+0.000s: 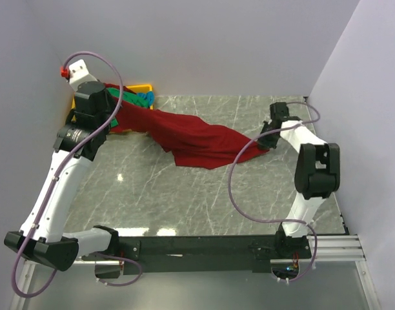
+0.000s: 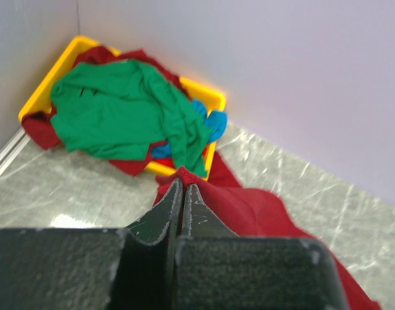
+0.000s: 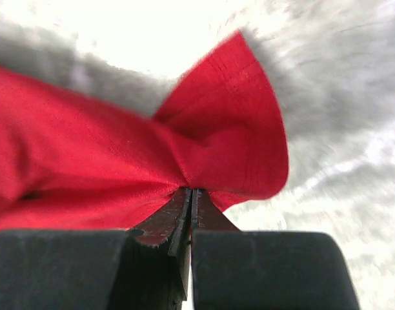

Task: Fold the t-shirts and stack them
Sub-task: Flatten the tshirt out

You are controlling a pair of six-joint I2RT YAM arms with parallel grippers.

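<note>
Deep red t-shirt (image 1: 197, 139) stretches across the marble counter (image 1: 184, 200) between both arms, one end near the yellow tray (image 2: 46, 81) holding a green t-shirt (image 2: 120, 106). Left claw (image 2: 183, 188) and right claw (image 3: 191, 194) are each pinched closed on its cloth.

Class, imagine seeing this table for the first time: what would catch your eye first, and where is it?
A red t-shirt drawn out across the far half of the table, its ends pinched in the left end effector and the right end effector. Then the yellow tray in the far left corner, heaped with a green t-shirt and a blue t-shirt.
</note>
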